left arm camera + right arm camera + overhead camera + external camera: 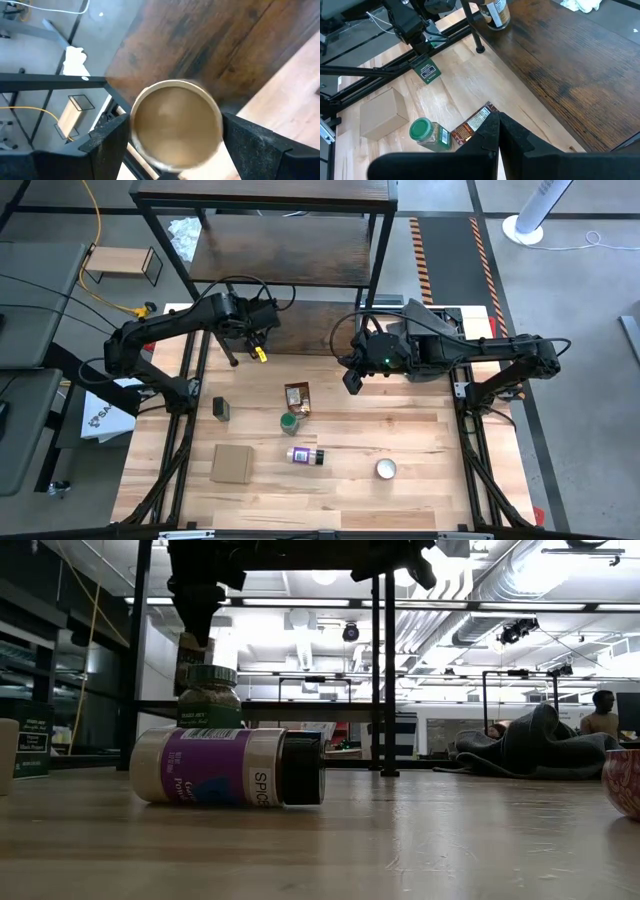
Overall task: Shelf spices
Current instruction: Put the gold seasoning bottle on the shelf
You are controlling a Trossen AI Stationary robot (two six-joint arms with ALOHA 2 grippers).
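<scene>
The shelf [280, 260] stands at the table's far edge. A tan-lidded jar [175, 125] is upright at the near left corner of its lowest board [560, 65], with my left gripper [252, 340] part open around it. On the table, a green-lidded jar [289, 421] stands upright and a brown-orange pouch [297, 396] lies flat. A purple-labelled jar [305, 455] lies on its side, and a small dark tin [220, 409] stands to the left. My right gripper [352, 380] hangs shut above the table, right of the pouch. My left gripper has the tan-lidded jar between its two fingers [107, 137], one on each side of the jar just under the lid rim [220, 127]. It slants down from the table's left side. The jar [496, 14] is upright; whether its bottom rests on the board I cannot tell.
A cardboard box [231, 463] lies near left and a small round red-patterned container near right. The shelf's black leg [479, 47] stands beside the jar. A white cloth [183, 235] lies on the floor beyond the shelf. A small pale stand [120, 262] is off the table, far left.
</scene>
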